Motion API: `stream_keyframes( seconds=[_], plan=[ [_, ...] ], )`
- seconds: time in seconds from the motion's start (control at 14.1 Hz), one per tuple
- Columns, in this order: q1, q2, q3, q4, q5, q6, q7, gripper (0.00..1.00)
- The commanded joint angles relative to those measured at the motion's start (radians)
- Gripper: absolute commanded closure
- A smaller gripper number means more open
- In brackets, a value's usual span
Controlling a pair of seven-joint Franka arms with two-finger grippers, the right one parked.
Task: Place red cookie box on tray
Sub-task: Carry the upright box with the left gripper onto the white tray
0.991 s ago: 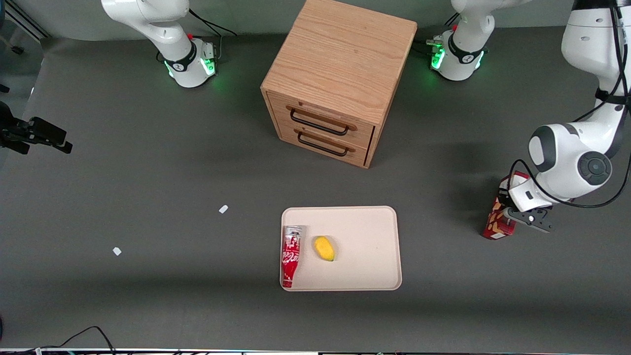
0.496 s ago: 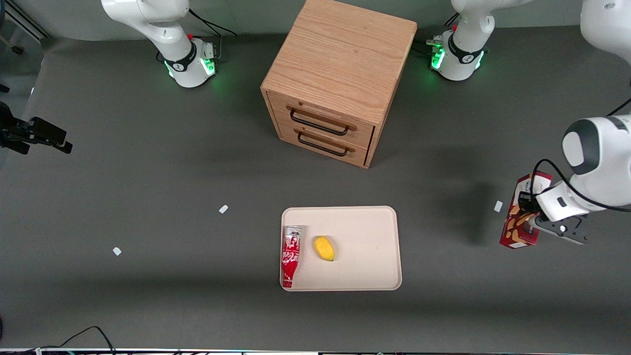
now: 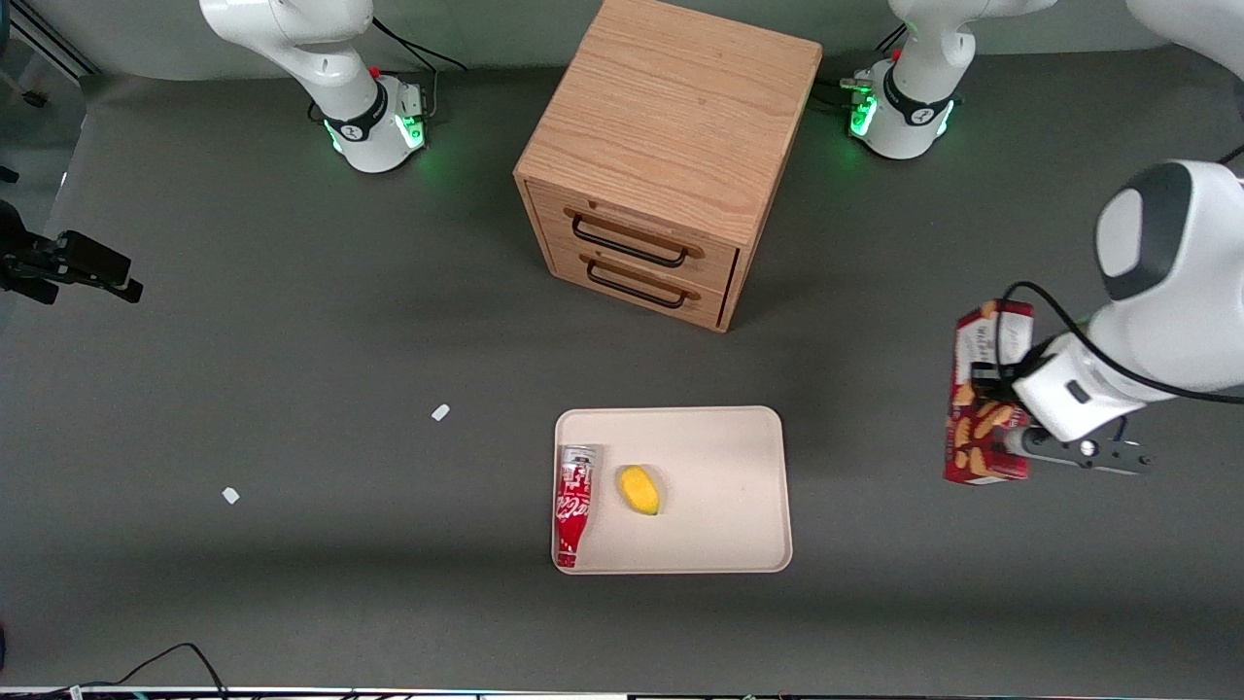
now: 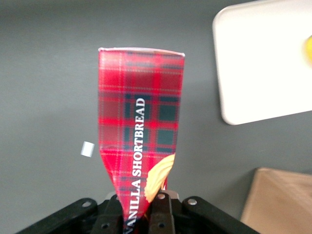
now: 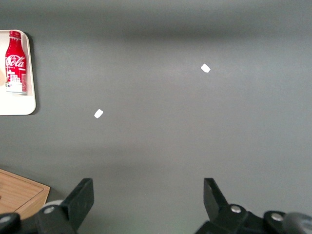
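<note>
Right now you have the wooden drawer cabinet (image 3: 671, 160) standing farther from the front camera than the tray (image 3: 724, 467), and toward the working arm's end your gripper (image 3: 1006, 413) is clamped on the red cookie box (image 3: 984, 362), lifted off the table.

- The gripper (image 4: 146, 214) is cut off by the wrist picture's edge; its fingertips are hidden against the red cookie box (image 4: 141, 141).
- The tray (image 4: 258, 63) is partly cropped there.
</note>
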Motion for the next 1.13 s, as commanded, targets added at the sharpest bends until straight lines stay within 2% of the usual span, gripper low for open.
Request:
stream_keyframes(
  seconds=[0.0,0.28,0.5,0.85,1.06],
  plan=[
    [-0.089,0.118,-0.020,0.167,0.002,-0.054,-0.179,1.00],
    [-0.220,0.318,-0.015,0.356,0.033,0.015,-0.364,1.00],
    [-0.246,0.408,-0.011,0.352,0.071,0.150,-0.372,1.00],
    [-0.318,0.541,0.063,0.353,0.070,0.319,-0.398,1.00],
    [-0.337,0.586,0.089,0.353,0.068,0.363,-0.400,1.00]
  ],
)
